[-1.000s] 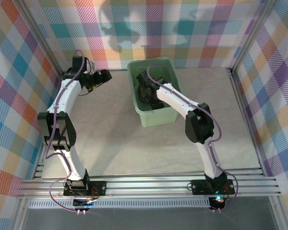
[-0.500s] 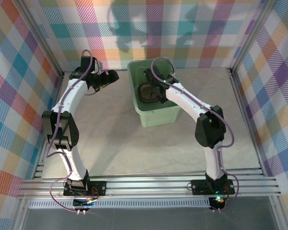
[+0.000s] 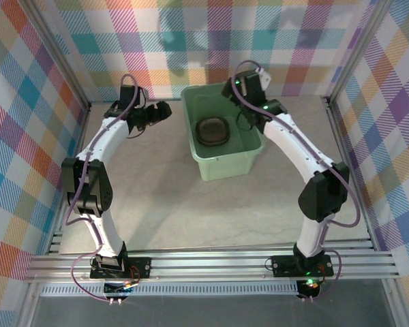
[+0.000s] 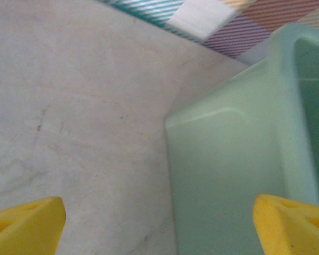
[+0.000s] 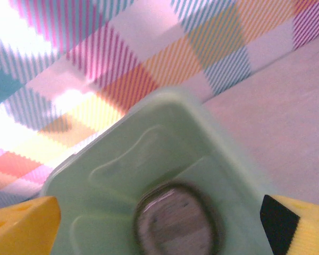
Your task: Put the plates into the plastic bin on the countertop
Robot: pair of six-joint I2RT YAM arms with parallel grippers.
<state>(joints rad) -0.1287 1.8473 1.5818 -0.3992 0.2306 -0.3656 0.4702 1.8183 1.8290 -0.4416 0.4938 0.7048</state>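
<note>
The pale green plastic bin (image 3: 221,160) stands at the back middle of the countertop (image 3: 191,211). A stack of smoky-brown plates (image 3: 213,129) lies on its floor. My right gripper (image 3: 253,112) hovers open over the bin's right rim, holding nothing. In the right wrist view the plates (image 5: 178,223) lie below between the yellow fingertips (image 5: 21,223), inside the bin (image 5: 127,154). My left gripper (image 3: 158,111) is open just left of the bin. In the left wrist view its yellow fingertips (image 4: 26,226) straddle the bin's outer wall (image 4: 228,175) and bare countertop (image 4: 69,106).
Colourful plaid walls (image 3: 204,41) close in the back and both sides. A metal rail frame (image 3: 211,262) runs along the near edge, where both arm bases are bolted. Open countertop lies in front of the bin.
My right gripper has risen out of the bin and swung to its back right rim, uncovering the plate stack. My left gripper has edged right, toward the bin.
</note>
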